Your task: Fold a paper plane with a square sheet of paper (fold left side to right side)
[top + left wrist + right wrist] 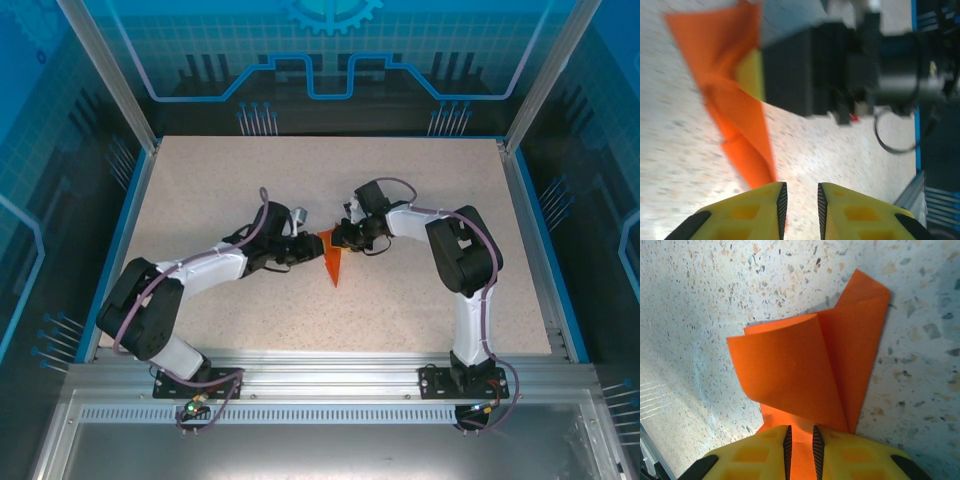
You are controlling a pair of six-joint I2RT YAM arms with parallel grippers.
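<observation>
At centre of table (200,190), left-to-right fold in hand: paper plane (333,262) under parted right fingers (750,455), flap (785,370) curling; left fingers (860,215) slightly parted, empty. Next, likely: pressing flap flat.

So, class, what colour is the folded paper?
Orange-red; the paper shows best in the right wrist view.

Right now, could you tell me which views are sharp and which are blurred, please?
Left wrist view: blurred all over, the paper smeared. Right wrist view: crisp, creases and table speckle clear. Top external view: sharp, evenly lit, paper small.
</observation>
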